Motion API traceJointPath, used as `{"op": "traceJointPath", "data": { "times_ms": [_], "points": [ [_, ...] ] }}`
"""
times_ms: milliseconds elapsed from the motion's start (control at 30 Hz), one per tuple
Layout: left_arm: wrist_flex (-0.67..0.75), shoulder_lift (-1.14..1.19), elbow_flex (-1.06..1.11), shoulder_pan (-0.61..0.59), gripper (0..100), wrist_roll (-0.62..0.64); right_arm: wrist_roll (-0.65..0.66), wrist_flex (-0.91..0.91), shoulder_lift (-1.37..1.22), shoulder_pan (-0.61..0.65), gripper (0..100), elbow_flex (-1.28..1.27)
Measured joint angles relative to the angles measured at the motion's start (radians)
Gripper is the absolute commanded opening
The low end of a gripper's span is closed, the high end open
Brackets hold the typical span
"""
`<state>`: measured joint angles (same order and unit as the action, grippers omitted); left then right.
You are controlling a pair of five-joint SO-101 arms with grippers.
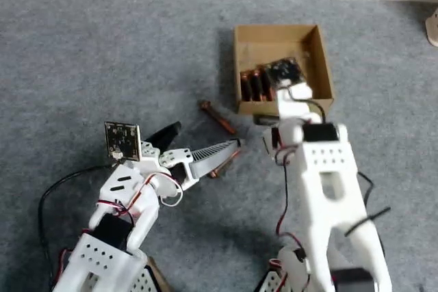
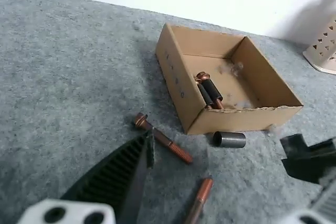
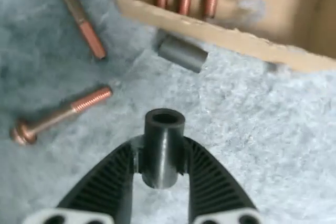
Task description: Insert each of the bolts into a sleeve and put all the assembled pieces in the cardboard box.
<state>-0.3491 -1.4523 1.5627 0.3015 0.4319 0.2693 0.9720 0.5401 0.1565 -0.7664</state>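
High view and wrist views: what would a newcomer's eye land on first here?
The right gripper stands out, shut on a dark sleeve close to the box. Assembled pieces lie in that box, while two bolts and a spare sleeve lie on the carpet beside it, near the open left gripper.

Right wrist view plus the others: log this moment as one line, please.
right pincer: shut on sleeve | left pincer: open | loose: two bolts, spare sleeve | cardboard box: three assembled pieces
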Motion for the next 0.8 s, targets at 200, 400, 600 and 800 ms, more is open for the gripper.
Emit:
{"op": "traceJointPath", "data": {
  "times_ms": [200,400,600,800],
  "points": [
    [-0.061,0.071,-0.075,0.000,48,0.003,-0.181,-0.215,0.224,-0.054,0.5,-0.262],
    [-0.074,0.384,-0.236,0.000,48,0.003,-0.206,-0.427,0.420,-0.104,0.5,-0.511],
    [-0.074,0.772,-0.419,0.002,48,0.058,-0.206,-0.560,0.482,-0.101,0.5,-0.652],
    [-0.074,1.108,-0.601,-0.003,48,0.186,-0.206,-0.632,0.486,-0.100,0.5,-0.704]
  ]
}}
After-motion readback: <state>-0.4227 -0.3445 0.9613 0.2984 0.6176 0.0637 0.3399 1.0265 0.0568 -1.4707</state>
